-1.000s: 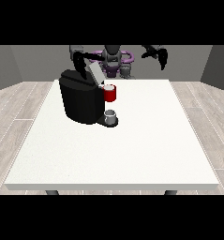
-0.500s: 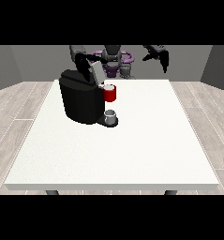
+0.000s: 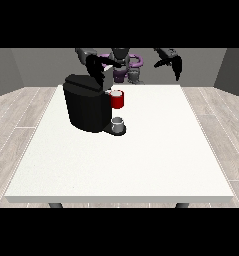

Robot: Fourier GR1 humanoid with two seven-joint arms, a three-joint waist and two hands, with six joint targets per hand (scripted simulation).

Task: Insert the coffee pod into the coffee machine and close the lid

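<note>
Grey walls (image 3: 36, 65), pale plank floor (image 3: 16, 125), apparently wood; white table (image 3: 141, 165).

The robot hand at the view's left (image 3: 95, 66) has moved down and nearer the coffee machine (image 3: 86, 104) over the last second; it now sits at the machine's top rear edge, by the raised lid (image 3: 98, 79). The lid looks more upright than before, though whether the hand touches it cannot be told. The robot hand at the view's right (image 3: 174, 64) has drifted slightly and now hangs fingers-down above the worktop's (image 3: 131, 160) far right corner.
</note>
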